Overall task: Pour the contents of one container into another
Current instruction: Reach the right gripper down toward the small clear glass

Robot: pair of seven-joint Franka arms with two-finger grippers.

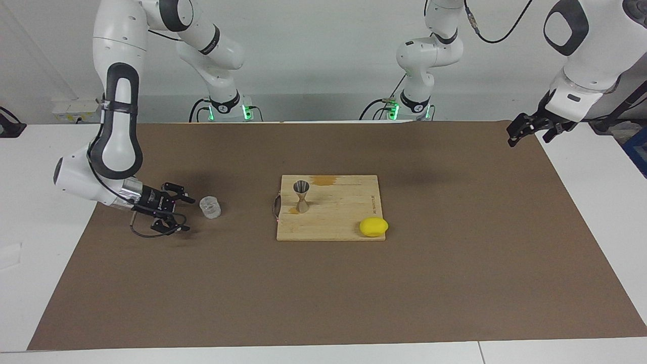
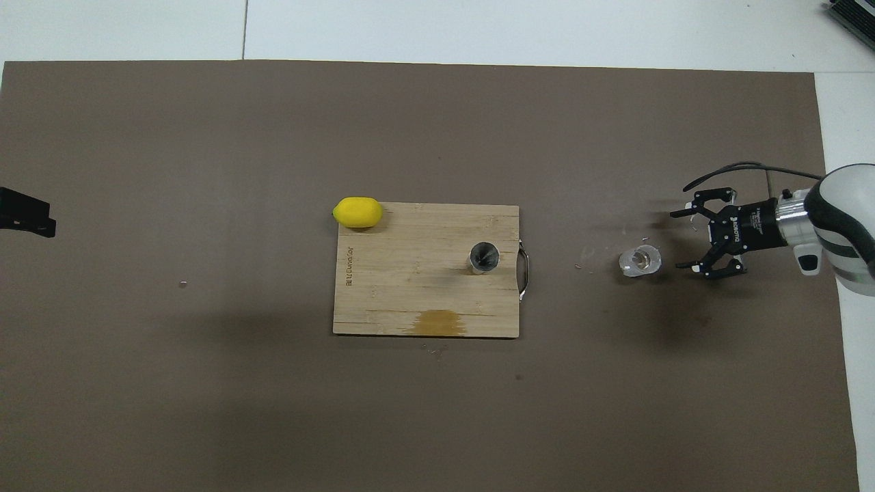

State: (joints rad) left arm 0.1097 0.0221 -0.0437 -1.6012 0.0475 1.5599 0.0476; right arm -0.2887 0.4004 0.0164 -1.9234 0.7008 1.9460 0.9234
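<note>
While the right gripper (image 1: 185, 214) sits low over the brown mat (image 1: 455, 283) near the right arm's end, jaws spread wide and holding nothing, the glass tumbler (image 1: 210, 207) stands upright just beside its fingertips, untouched. Nothing lies between them. Mid-mat, the metal jigger (image 1: 302, 196) stands on the wooden cutting board (image 1: 338, 222), at the edge nearer the tumbler. A lemon (image 1: 373, 226) rests at the board's corner farther from the robots. Left gripper (image 1: 525, 132) waits, jaws released, above the mat's left edge, near the middle.
</note>
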